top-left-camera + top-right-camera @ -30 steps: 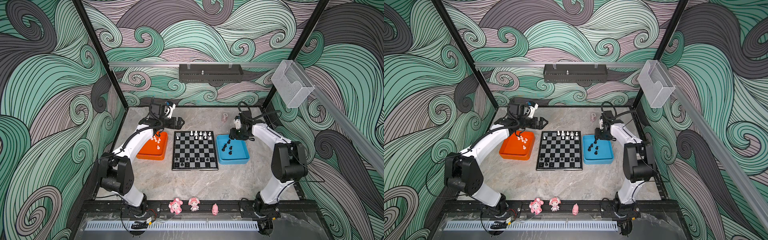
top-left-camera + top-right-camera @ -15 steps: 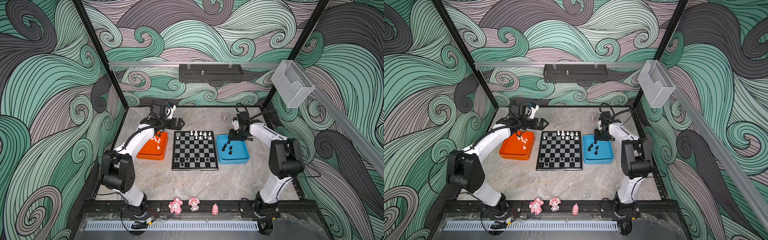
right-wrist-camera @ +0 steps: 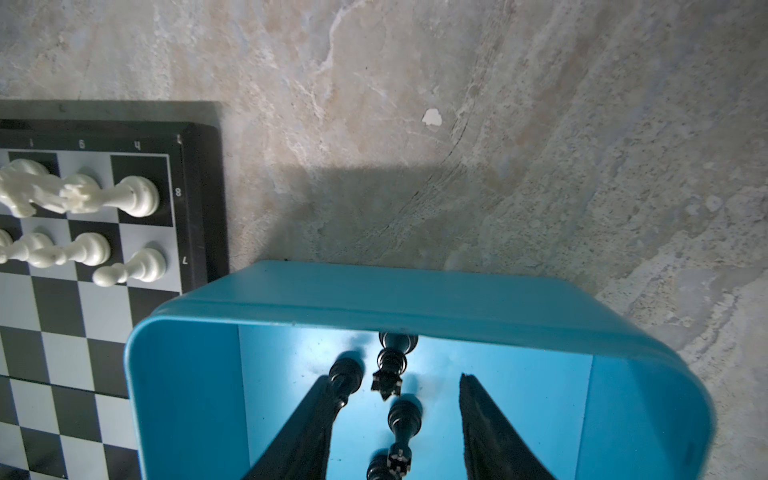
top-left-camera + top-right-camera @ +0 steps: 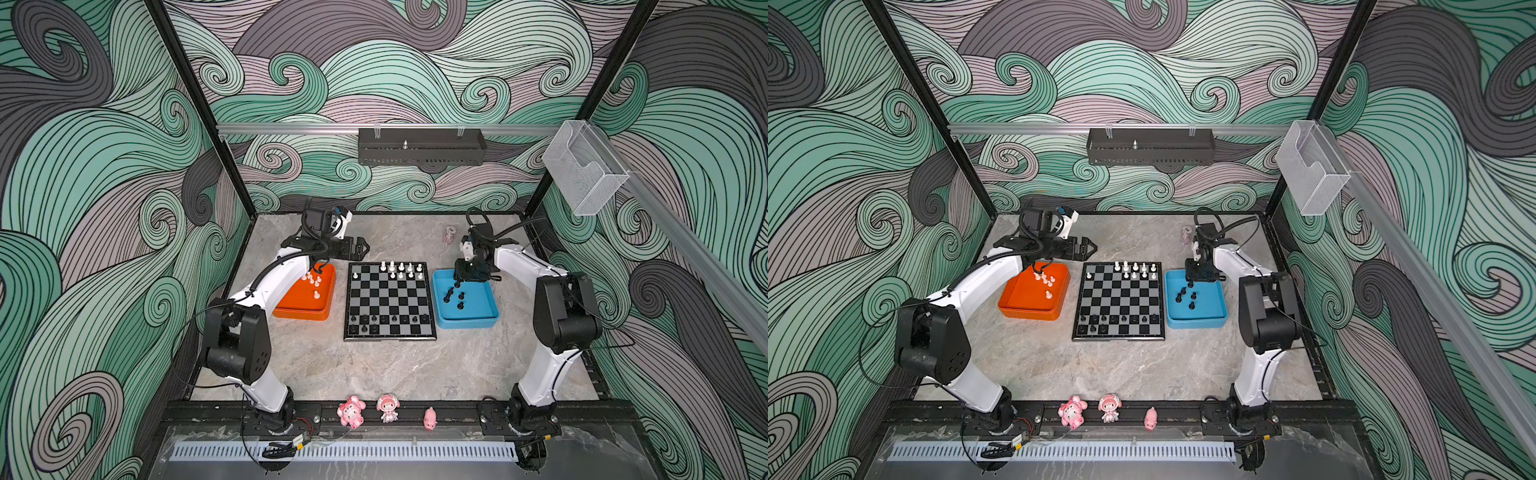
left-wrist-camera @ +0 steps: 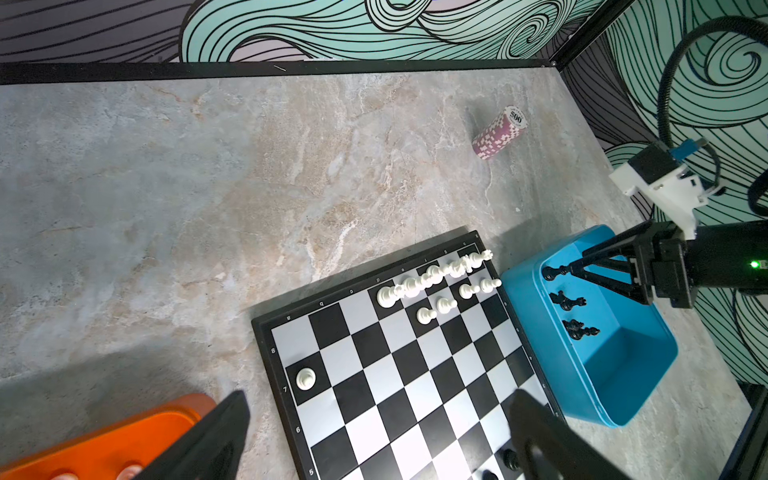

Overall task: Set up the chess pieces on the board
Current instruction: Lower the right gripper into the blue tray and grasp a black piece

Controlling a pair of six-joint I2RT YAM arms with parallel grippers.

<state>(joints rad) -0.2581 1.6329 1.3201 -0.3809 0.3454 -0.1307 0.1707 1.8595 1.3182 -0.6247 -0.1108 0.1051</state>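
Your right tool (image 3: 395, 380) dips among black pieces (image 3: 405, 415), blue tray (image 3: 374, 291) right of board (image 4: 388, 305); jaws narrowing, nothing gripped, pick imminent; left tool (image 5: 378, 399) released.

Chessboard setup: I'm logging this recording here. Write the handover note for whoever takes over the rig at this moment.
Left pincer: open and empty, hovering just beyond the far-left corner of the board.
Right pincer: jaws apart, down inside the blue tray, straddling loose black pieces; nothing clearly gripped.
Done: white pieces partly fill the board's two far rows, and black pieces partly fill the two near rows.
Left: spare white pieces wait in the orange tray, and a few black ones are in the blue tray. Place them on the open squares.
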